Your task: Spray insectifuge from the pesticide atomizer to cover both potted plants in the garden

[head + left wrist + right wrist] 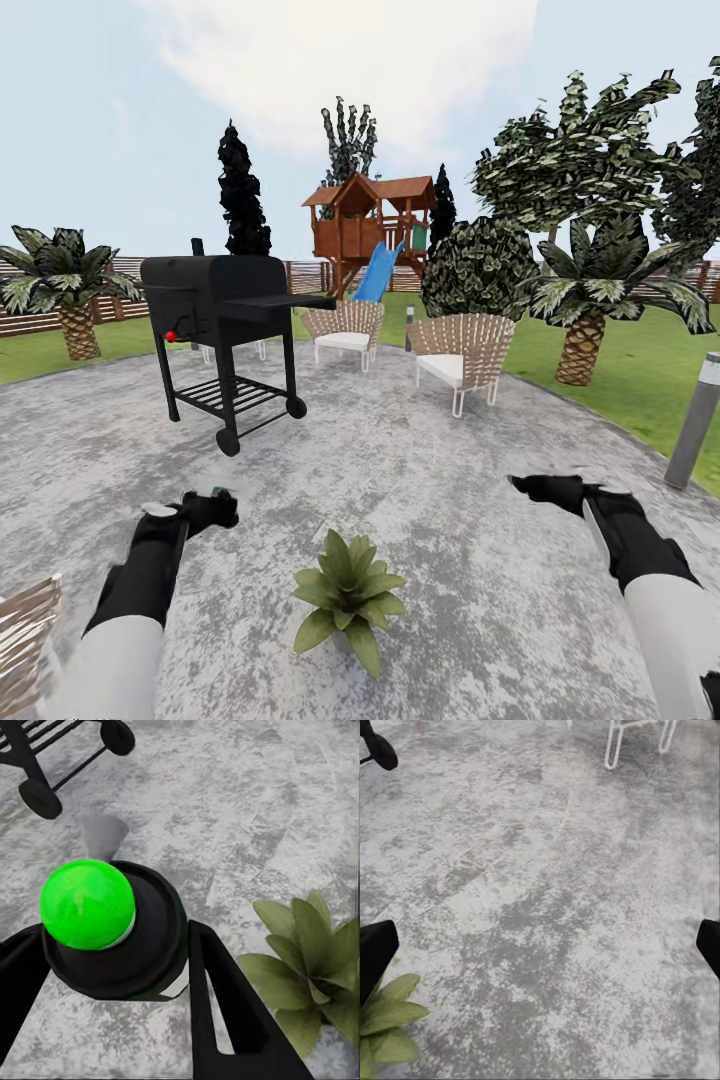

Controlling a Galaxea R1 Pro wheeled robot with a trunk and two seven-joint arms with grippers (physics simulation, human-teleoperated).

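The left end effector is clamped on the pesticide atomizer. The left wrist view shows the bottle seated between the two dark fingers, its top toward the camera: a bright green rounded cap on a dark body, with a pale grey cone projecting beyond it toward the paving. In the head view the same end effector appears as a dark cluster at the end of the left arm, with a small green tip just visible; the bottle's shape cannot be made out there.

The right end effector stands open. Its wrist view shows one dark fingertip at either edge of the picture, with bare mottled grey patio between them. In the head view it hovers over the paving, well apart from the left one.

One potted plant sits on the patio between the two end effectors, somewhat nearer the robot than either. The left wrist view shows its broad leaves just beside the held bottle; the right wrist view catches a few leaves next to one fingertip. Its pot is hidden under the foliage.

Beyond the left end effector stands a black wheeled grill; its wheels show in the left wrist view. Wicker chairs stand beyond the right one.
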